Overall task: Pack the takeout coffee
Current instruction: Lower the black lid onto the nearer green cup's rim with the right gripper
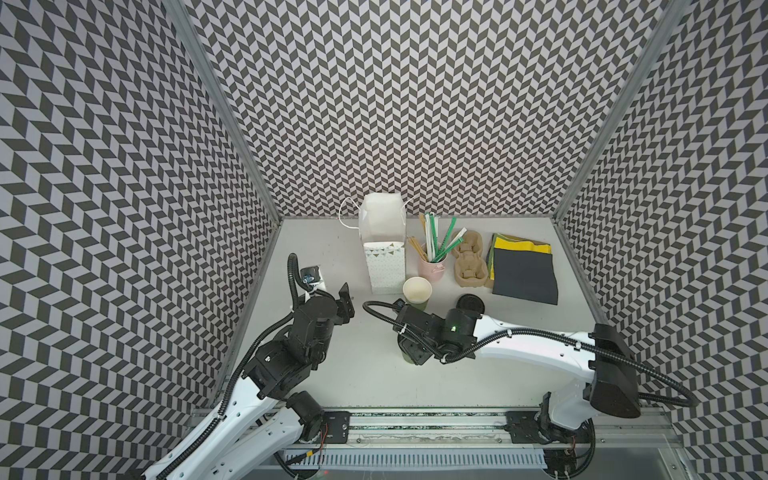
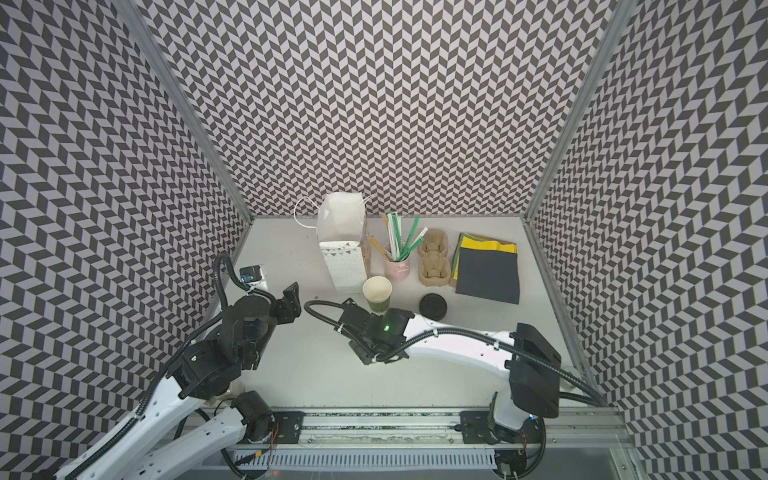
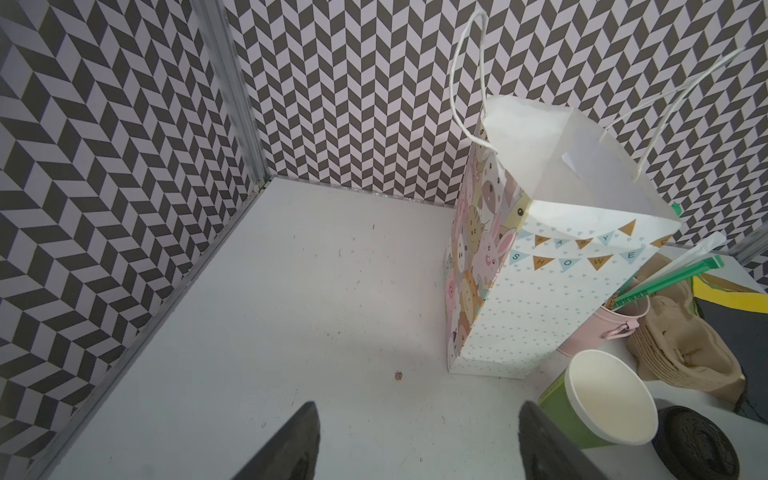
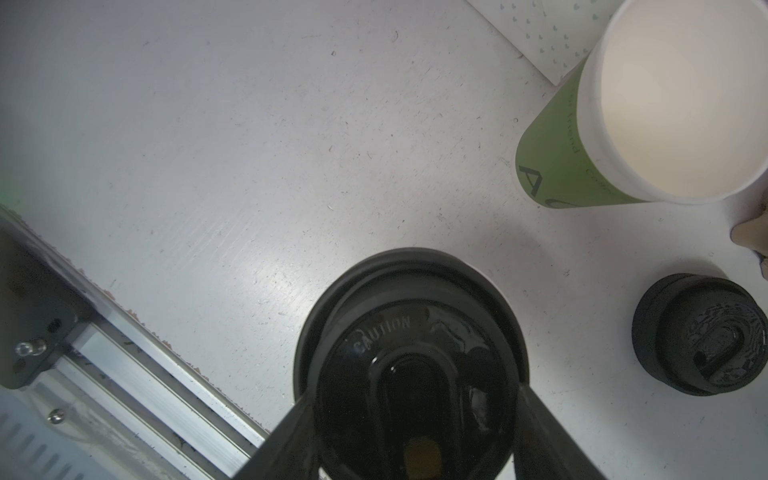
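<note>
The right gripper (image 4: pixel 415 419) straddles the black lid (image 4: pixel 409 332) of the takeout coffee (image 1: pixel 409 356); its jaws sit against the lid's sides, apparently clamped, though contact is partly hidden. The cup stands near the table's (image 1: pixel 332 365) front middle, mostly hidden beneath the wrist in both top views. The left gripper (image 3: pixel 419 440) hangs spread and empty near the gift bag (image 3: pixel 540 291). Step in hand: seizing the lidded cup. Next: lift upright, clear the open green cup (image 1: pixel 417 291), lower into the bag.
</note>
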Motion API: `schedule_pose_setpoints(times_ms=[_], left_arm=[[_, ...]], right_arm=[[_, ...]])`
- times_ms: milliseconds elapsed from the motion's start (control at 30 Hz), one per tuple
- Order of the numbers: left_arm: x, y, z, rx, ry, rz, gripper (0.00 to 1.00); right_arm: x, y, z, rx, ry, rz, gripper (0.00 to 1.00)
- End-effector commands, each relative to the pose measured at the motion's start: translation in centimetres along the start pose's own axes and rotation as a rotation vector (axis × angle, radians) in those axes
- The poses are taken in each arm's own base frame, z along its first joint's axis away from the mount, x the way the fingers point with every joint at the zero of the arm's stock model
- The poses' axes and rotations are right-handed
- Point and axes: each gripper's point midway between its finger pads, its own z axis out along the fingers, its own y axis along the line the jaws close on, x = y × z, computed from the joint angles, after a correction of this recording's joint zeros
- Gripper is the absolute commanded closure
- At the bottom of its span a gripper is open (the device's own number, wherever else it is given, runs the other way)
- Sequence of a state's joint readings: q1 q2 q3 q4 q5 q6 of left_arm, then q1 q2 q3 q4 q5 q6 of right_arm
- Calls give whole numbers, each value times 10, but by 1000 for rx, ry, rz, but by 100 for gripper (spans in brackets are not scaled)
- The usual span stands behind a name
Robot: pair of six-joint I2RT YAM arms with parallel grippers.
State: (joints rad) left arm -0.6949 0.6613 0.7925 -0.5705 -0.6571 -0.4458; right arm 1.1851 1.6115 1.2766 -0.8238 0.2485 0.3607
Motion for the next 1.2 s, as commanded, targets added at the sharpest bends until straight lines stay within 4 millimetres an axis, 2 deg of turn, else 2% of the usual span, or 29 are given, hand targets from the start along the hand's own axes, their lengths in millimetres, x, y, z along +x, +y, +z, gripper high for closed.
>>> schedule_pose_setpoints(times_ms=[0, 267, 367, 567, 767, 967, 1167], left_arm=[[6, 2, 2, -10, 16, 8, 24], [8, 0, 4, -1, 27, 13, 24], [9, -1, 4, 0, 28, 14, 24], [12, -5, 6, 14, 44, 21, 24], [12, -7, 7, 22, 46, 23, 24], [13, -8, 7, 24, 51, 27, 24], [15, -8, 8, 27, 57, 31, 24]], right_arm=[[63, -7, 35, 22, 223, -13, 100], [84, -8, 42, 8, 274, -16, 100], [88, -4, 42, -17, 287, -22, 100], [95, -9, 44, 12, 320, -44, 100], [77, -15, 28, 42, 282, -43, 100], [68, -12, 26, 37, 272, -43, 100], [63, -17, 26, 53, 256, -29, 83]])
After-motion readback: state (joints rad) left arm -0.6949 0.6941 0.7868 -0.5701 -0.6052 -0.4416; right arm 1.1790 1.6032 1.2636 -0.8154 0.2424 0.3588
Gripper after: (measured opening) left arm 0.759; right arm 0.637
